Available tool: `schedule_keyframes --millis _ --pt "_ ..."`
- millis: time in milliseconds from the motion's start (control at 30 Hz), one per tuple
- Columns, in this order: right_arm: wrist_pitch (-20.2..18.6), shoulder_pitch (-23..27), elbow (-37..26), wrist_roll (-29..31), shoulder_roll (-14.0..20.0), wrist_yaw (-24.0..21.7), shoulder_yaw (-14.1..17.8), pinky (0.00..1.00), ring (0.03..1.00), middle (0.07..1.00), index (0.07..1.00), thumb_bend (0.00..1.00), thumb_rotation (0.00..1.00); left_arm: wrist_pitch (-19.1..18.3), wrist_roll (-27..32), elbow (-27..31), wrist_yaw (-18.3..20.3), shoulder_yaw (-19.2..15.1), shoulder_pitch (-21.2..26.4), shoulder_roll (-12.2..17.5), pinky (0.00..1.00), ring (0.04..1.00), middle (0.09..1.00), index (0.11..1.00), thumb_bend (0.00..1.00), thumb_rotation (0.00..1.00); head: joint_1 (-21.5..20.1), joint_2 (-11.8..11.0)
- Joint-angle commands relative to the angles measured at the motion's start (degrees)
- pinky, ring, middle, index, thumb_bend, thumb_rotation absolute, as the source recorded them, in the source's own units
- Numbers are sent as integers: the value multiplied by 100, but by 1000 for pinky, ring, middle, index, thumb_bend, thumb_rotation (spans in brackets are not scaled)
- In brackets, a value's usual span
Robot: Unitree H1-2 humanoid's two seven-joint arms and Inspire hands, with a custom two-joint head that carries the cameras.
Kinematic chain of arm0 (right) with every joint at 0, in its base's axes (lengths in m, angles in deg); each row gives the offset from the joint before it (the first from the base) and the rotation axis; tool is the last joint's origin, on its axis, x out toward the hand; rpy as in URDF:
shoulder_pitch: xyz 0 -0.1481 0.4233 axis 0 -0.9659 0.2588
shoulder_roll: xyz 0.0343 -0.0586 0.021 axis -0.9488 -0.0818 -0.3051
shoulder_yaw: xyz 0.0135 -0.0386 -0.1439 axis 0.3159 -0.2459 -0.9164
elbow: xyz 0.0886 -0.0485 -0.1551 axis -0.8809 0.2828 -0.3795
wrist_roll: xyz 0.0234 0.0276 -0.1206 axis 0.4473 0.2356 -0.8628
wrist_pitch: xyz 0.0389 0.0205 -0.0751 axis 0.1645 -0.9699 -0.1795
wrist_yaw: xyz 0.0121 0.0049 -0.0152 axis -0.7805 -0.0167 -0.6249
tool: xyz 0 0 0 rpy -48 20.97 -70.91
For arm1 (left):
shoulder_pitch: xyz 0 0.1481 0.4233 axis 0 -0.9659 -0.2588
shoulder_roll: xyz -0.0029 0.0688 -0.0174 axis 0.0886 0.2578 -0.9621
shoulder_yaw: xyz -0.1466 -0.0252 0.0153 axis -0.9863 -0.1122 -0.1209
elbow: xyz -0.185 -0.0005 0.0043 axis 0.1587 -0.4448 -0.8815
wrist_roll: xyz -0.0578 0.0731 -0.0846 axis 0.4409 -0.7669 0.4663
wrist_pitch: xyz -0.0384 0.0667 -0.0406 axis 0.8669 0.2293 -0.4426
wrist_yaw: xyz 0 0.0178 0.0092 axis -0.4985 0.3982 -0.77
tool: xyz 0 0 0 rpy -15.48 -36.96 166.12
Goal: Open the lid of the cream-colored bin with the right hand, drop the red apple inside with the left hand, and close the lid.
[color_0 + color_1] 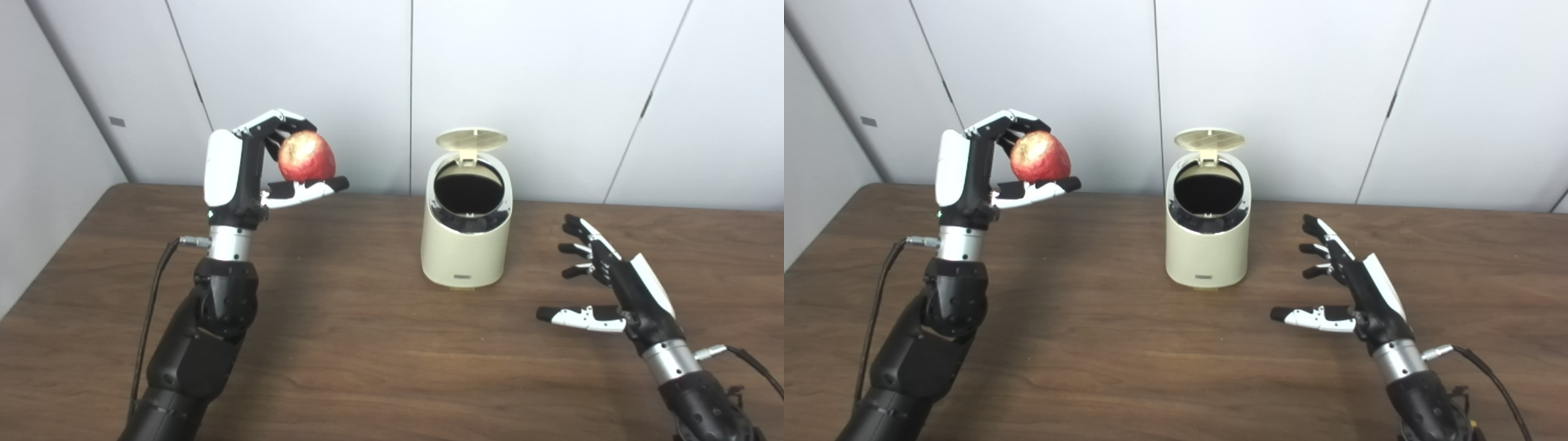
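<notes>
The cream-colored bin [465,245] stands upright at the middle of the table, its round lid [471,139] tipped up at the back and the dark opening [468,188] showing. My left hand [257,171] is raised well above the table, left of the bin, shut on the red apple [306,157], which rests between the fingers above and the thumb below. My right hand [603,282] hovers low over the table to the right of the bin, open, fingers spread, holding nothing.
The brown wooden table [367,343] runs to a white panelled wall [551,73] behind the bin. Cables trail from both wrists. The table's left edge is near my left arm.
</notes>
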Motion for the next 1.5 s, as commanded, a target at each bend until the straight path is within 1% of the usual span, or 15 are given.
schedule_keyframes --millis 0,33,67,133,233,333,400,600,733,867,933,1200,1333,1467 --pt "129 206 -202 -70 1 157 15 662 820 909 919 734 183 109 -53 210 137 24 306 20 313 408 482 518 503 0 -30 11" --pt "124 202 -213 -87 -10 159 15 667 824 910 919 735 177 175 -91 206 200 67 332 7 312 410 484 515 504 0 -64 19" --pt "139 200 -210 -101 -18 164 18 643 825 914 916 733 167 246 -131 189 252 112 359 -2 307 409 488 513 503 0 -81 20" --pt "199 201 -178 -127 -23 179 26 633 824 914 915 733 167 363 -178 131 316 187 406 -40 304 408 490 512 503 0 -114 27" --pt "240 202 -157 -126 -23 169 33 644 821 909 916 731 171 432 -251 61 401 274 461 -149 298 403 488 515 503 0 -143 23" --pt "180 193 -192 -113 -38 148 31 647 818 905 918 732 202 475 -309 11 480 360 498 -284 295 397 482 522 502 0 -143 23" --pt "160 201 -184 -129 -52 159 27 639 814 905 918 733 211 524 -355 -56 492 417 534 -384 296 395 480 525 502 0 -169 5" --pt "159 224 -177 -201 -105 206 13 635 799 904 913 728 193 751 -379 -370 554 579 675 -637 289 387 476 531 500 0 -242 -8" --pt "67 224 -238 -242 -153 215 9 632 797 904 913 730 185 933 -437 -625 487 661 785 -757 296 386 477 536 499 0 -290 -14" --pt "100 222 -236 -281 -174 221 5 633 803 908 915 730 191 970 -474 -778 506 722 900 -896 303 389 479 532 499 0 -322 -19" --pt "113 223 -220 -290 -178 228 7 634 803 910 915 733 193 922 -510 -799 531 741 946 -968 306 391 479 532 500 0 -338 -23" --pt "33 204 -267 -323 -205 227 4 638 802 904 918 732 202 971 -747 -1061 299 809 1182 -1201 300 392 478 527 501 0 -397 -46" --pt "2 194 -286 -336 -225 246 11 640 801 906 917 735 188 992 -887 -1217 86 860 1300 -1303 304 395 481 523 502 0 -438 -46" --pt "-33 183 -334 -377 -241 259 -2 635 801 909 918 736 218 1042 -957 -1408 -159 962 1425 -1324 306 396 488 520 502 0 -473 -41"
